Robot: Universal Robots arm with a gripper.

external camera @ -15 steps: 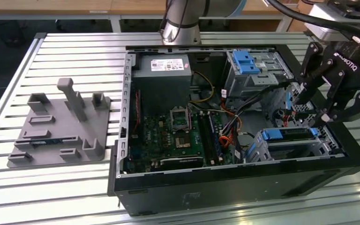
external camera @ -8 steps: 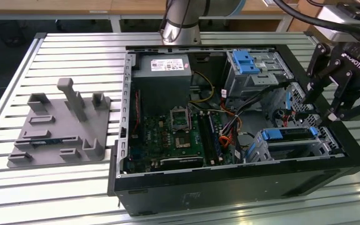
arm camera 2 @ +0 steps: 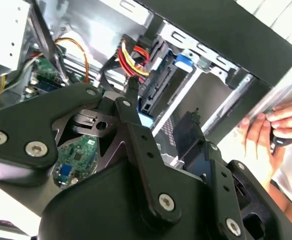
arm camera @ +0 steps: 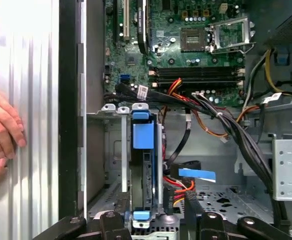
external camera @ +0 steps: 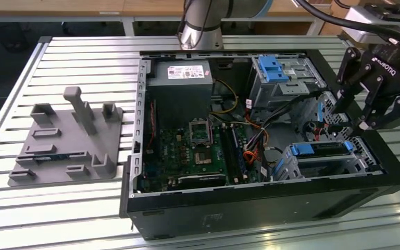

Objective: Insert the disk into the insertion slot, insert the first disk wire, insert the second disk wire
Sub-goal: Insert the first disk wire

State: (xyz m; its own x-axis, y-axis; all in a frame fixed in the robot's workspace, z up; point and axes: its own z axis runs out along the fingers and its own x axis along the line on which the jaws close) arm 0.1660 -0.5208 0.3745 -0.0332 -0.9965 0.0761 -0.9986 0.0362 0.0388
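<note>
The disk (external camera: 318,149), silver in its blue frame, lies inside the insertion slot (external camera: 356,159) at the case's corner on the exterior view's right. In the first wrist view the disk (arm camera: 143,165) is seen edge-on between the slot's walls (arm camera: 113,150). A red, yellow and black wire bundle (arm camera 2: 133,62) reaches the disk's end (arm camera 2: 155,95); I cannot tell if it is seated. A flat plug with a blue label (arm camera: 195,174) lies loose beside the disk. My gripper (external camera: 353,119) hangs open just above the slot with nothing between its fingers (arm camera 2: 132,92).
A person's hands are over the table, a gap away from the case's outer wall. The blue-latched cage (external camera: 280,73), motherboard (external camera: 200,151) and power supply (external camera: 179,73) fill the case. A grey fixture (external camera: 68,140) stands at the exterior view's left.
</note>
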